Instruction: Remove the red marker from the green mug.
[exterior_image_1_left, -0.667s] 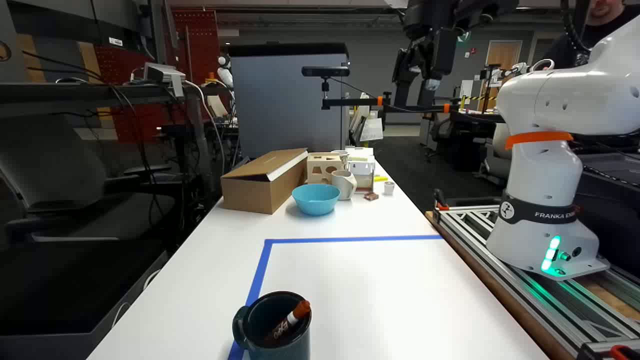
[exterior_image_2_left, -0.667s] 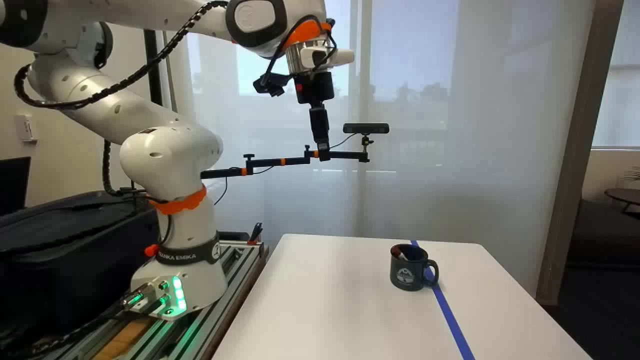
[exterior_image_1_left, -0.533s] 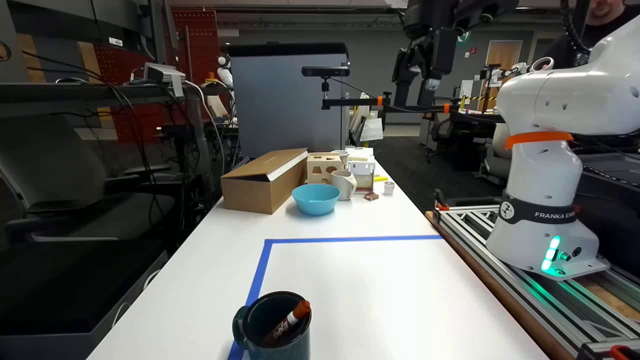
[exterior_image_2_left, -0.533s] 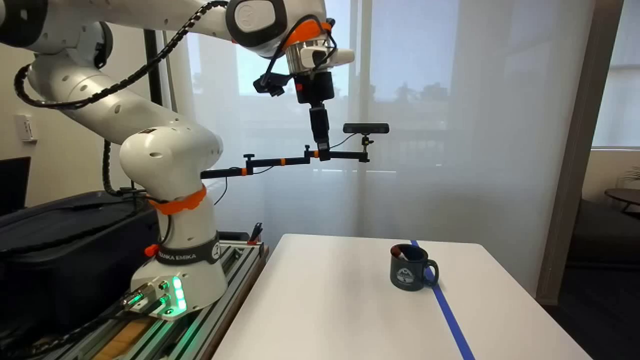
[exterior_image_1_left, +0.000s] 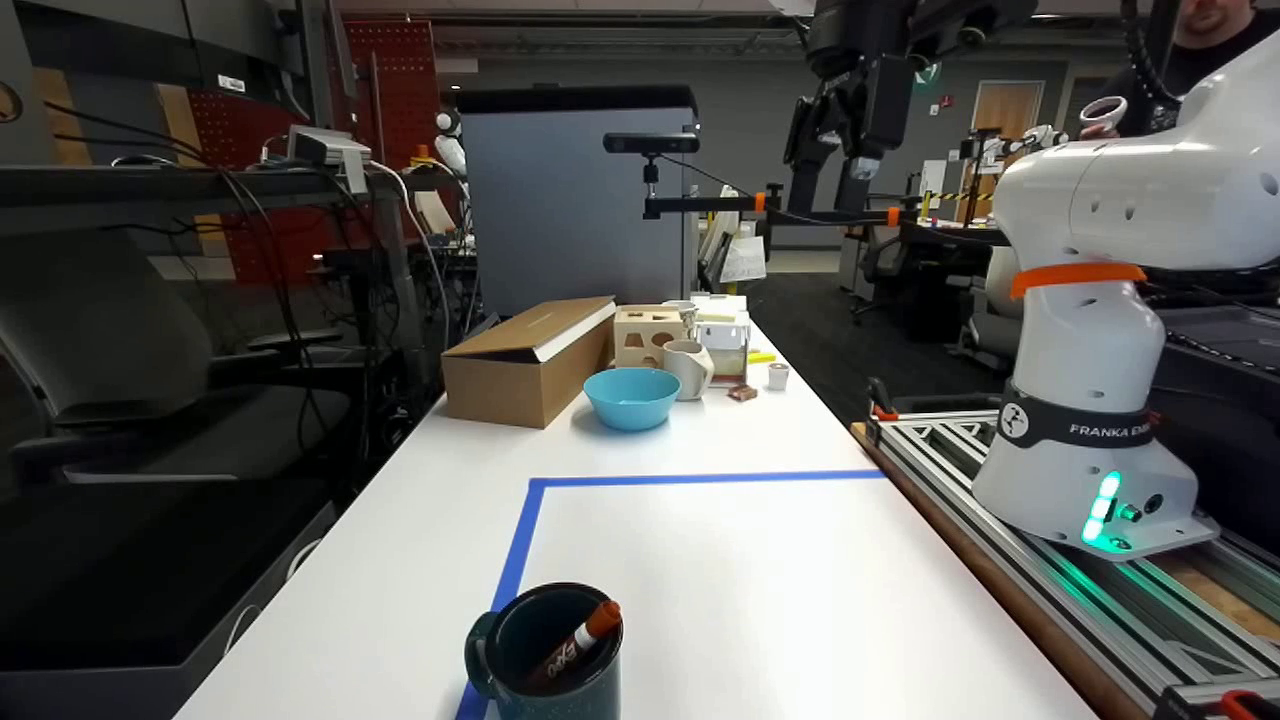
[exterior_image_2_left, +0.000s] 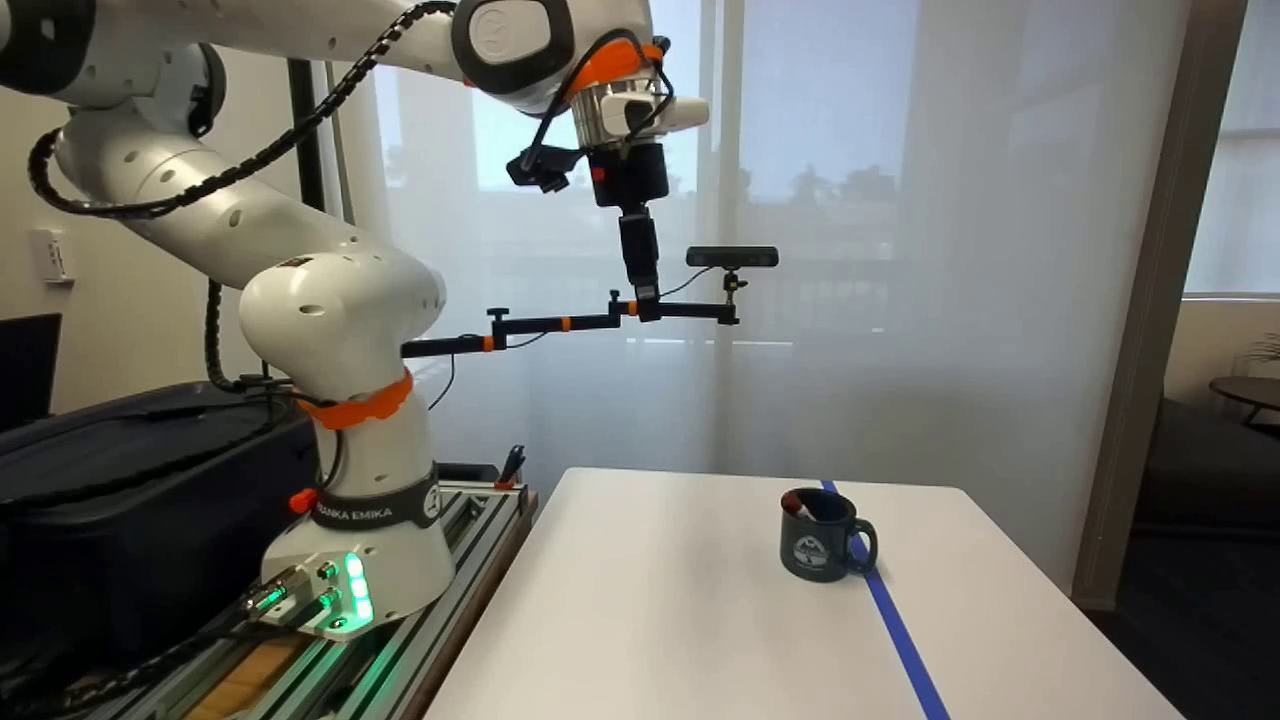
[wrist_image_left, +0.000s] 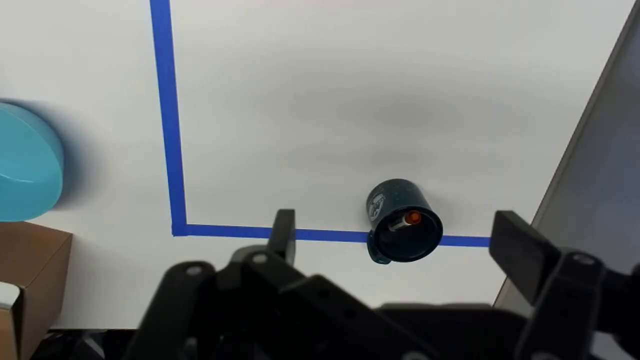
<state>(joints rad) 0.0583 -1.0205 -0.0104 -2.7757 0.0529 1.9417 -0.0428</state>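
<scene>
The green mug (exterior_image_1_left: 585, 698) stands upright on the white table, across the blue tape, and shows in both exterior views (exterior_image_2_left: 815, 560) and the wrist view (wrist_image_left: 400, 194). The red marker (exterior_image_1_left: 590, 632) leans inside it with its red-brown capped end up near the rim. Its lower end is hidden in the mug. The cap also shows in the wrist view (wrist_image_left: 412, 217) and in an exterior view (exterior_image_2_left: 792, 502). My gripper (wrist_image_left: 395, 216) is open and empty, its fingers apart. In both exterior views the gripper (exterior_image_1_left: 828, 200) points down (exterior_image_2_left: 648, 312), high above the table and apart from the mug.
A light blue bowl (exterior_image_1_left: 632, 400), a cardboard box (exterior_image_1_left: 525, 375), a pale mug (exterior_image_1_left: 690, 368) and a wooden shape block (exterior_image_1_left: 645, 338) stand at the table's far end. A camera on a black bar (exterior_image_2_left: 560, 325) is in the background. Blue tape (exterior_image_1_left: 700, 478) marks the table.
The arm, gripper, mug and marker have not visibly moved. At the back right, a pale round object by the person has shifted and tilted upward slightly.
</scene>
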